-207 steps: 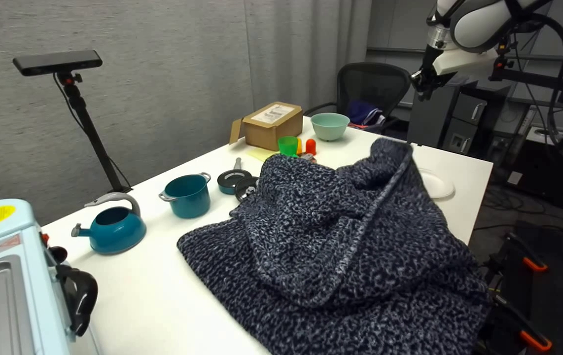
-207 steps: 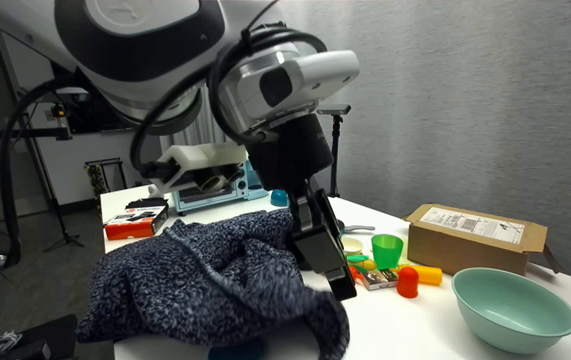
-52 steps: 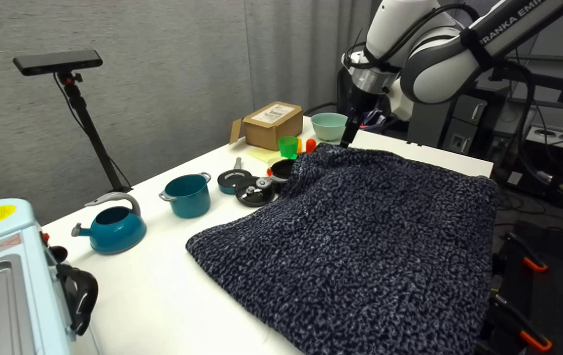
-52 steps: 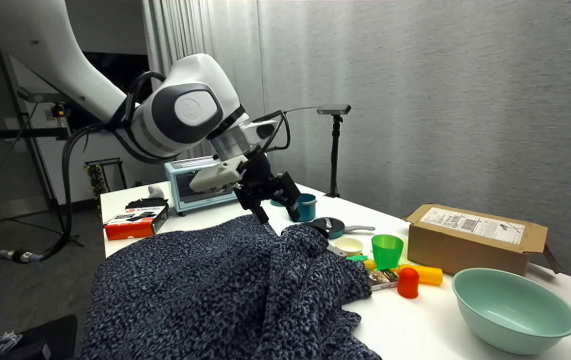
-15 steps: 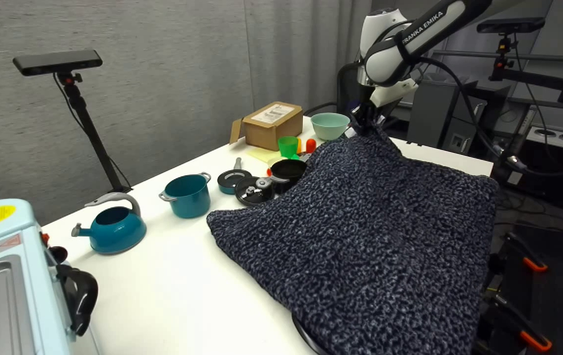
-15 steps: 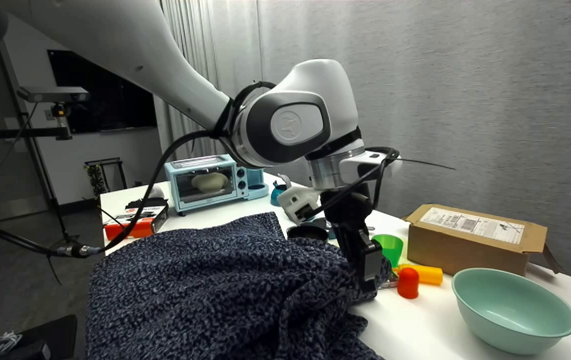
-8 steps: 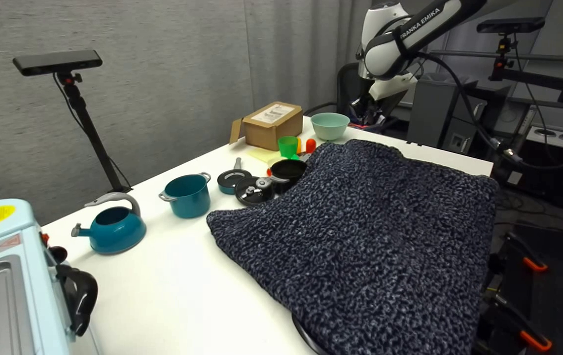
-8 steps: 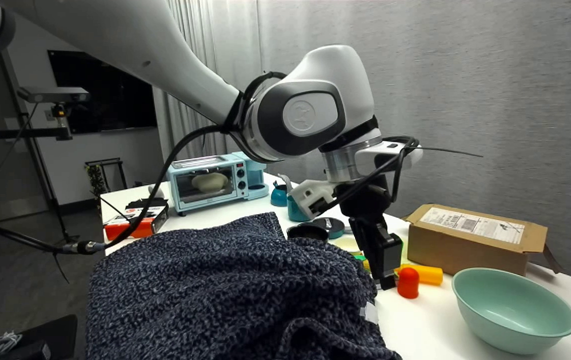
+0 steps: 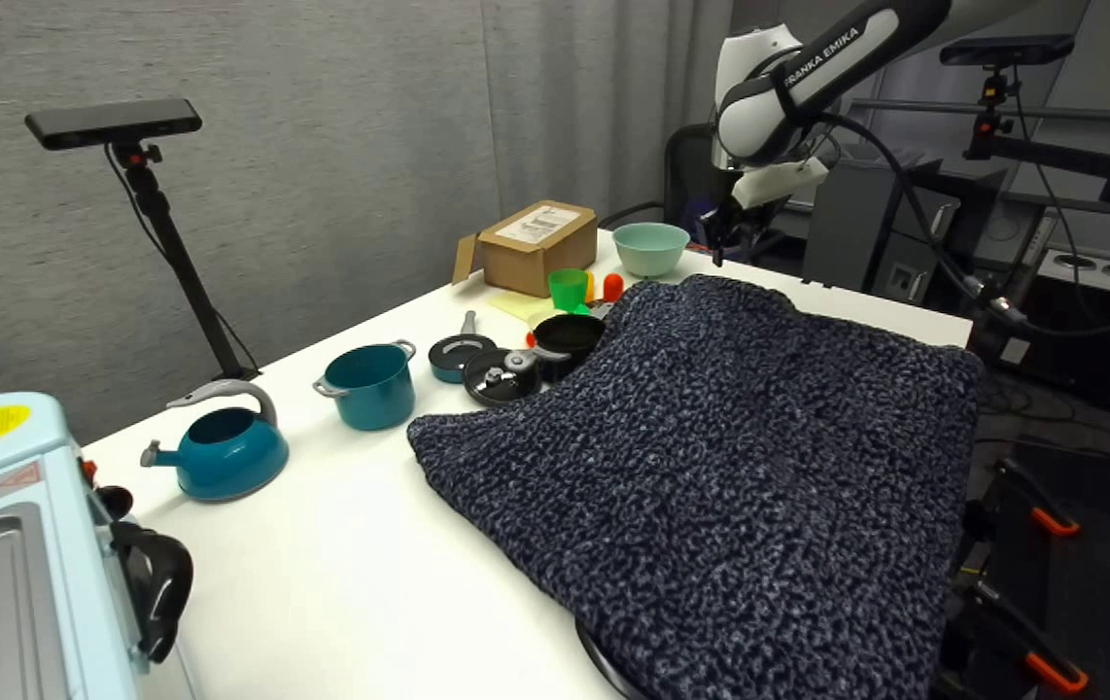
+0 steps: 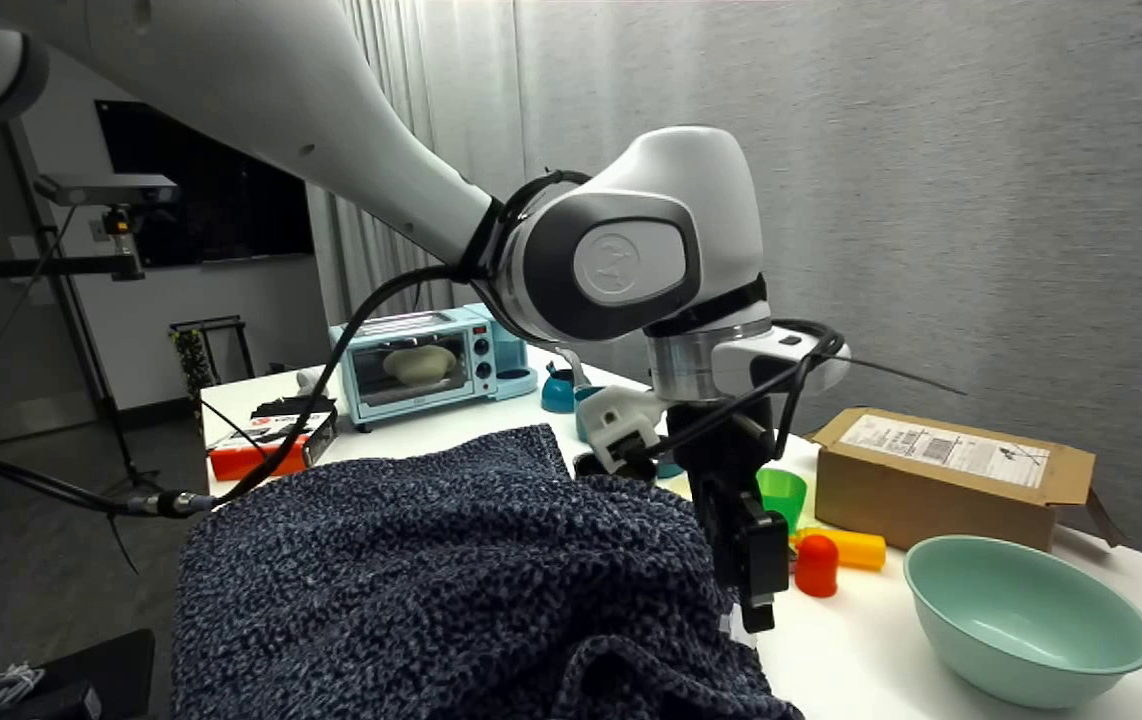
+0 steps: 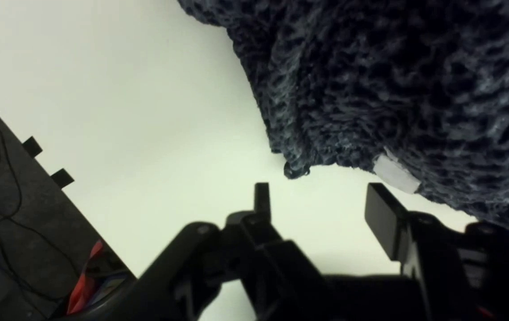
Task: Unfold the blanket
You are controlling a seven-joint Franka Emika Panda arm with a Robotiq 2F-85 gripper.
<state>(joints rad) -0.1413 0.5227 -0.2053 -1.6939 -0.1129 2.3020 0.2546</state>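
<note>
The dark speckled blanket (image 9: 711, 467) lies spread over the right of the table (image 9: 322, 583), with the tool (image 11: 317, 209) released just off its far edge in an exterior view.
In the wrist view, the tool's fingers stand apart near a white tag (image 11: 396, 174) on the blanket's edge. In an exterior view, a teal pot (image 9: 370, 389) and a kettle (image 9: 229, 455) stand left of the blanket.

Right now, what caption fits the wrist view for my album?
Open Robotiq gripper near a navy knit blanket, white tag at its edge.
</note>
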